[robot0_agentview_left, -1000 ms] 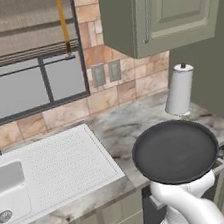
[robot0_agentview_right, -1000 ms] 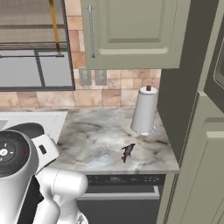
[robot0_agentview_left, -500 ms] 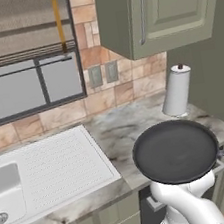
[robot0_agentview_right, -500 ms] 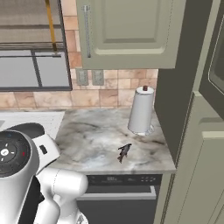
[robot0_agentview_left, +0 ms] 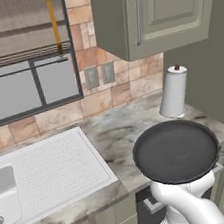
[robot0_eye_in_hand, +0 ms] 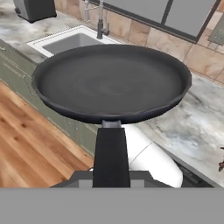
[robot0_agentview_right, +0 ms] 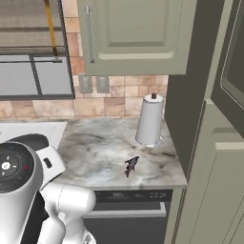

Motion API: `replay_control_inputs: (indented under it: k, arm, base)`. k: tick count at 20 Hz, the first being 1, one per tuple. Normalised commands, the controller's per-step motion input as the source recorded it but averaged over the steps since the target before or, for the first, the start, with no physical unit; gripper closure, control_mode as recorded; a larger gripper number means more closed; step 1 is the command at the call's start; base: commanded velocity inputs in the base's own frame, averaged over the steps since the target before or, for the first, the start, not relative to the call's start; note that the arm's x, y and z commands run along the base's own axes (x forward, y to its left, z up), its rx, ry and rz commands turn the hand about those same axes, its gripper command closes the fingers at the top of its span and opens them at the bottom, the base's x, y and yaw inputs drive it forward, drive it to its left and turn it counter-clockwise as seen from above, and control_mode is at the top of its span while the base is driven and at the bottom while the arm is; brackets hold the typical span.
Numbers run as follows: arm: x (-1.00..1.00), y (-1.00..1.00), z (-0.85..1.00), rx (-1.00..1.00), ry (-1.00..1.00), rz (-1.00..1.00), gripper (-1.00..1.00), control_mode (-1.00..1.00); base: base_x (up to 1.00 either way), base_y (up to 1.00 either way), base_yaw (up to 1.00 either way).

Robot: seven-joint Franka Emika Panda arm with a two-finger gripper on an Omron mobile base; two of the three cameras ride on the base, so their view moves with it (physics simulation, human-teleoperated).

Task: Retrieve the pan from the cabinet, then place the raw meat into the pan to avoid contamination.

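The pan (robot0_agentview_left: pixel 175 150) hangs level in the air over the front edge of the marble counter (robot0_agentview_left: pixel 122 133), above the robot's own white arm; in the hand view its thin black handle (robot0_eye_in_hand: pixel 111 155) runs straight back to the gripper (robot0_eye_in_hand: pixel 111 183), whose fingers are pinched on the handle's end, though the tips themselves are hidden at the bottom edge. The raw meat (robot0_agentview_right: pixel 130 165), a tiny dark fish, lies on the counter near the front edge, a little in front of the paper-towel roll (robot0_agentview_right: pixel 150 120) and well apart from the sink (robot0_agentview_left: pixel 3 187). The pan looks stiff and fairly heavy for such a thin handle; held at the far end, it would likely want to tip or twist in the grip, so it probably needs slow, level moves and a flat landing on bare marble beside the fish. The fish seems small, light and probably slippery; a pinch across the middle of its body, rather than the forked tail, looks the safer hold; the pan has yet to be set down.
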Motion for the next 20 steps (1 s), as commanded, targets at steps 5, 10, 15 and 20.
replay_control_inputs:
  k: [5,10,15,20]
  arm:
    - [0.00,0.00,0.00,0.00,0.00,0.00,1.00,1.00]
    - [0.00,0.00,0.00,0.00,0.00,0.00,1.00,1.00]
    - [0.01,0.00,0.00,0.00,0.00,0.00,1.00,-1.00]
    - [0.10,0.00,-0.01,0.00,0.00,0.00,1.00,-1.00]
  base:
    - [0.37,0.00,-0.04]
    - [0.34,0.00,-0.03]
    - [0.12,0.00,0.00]
    - [0.00,0.00,0.00]
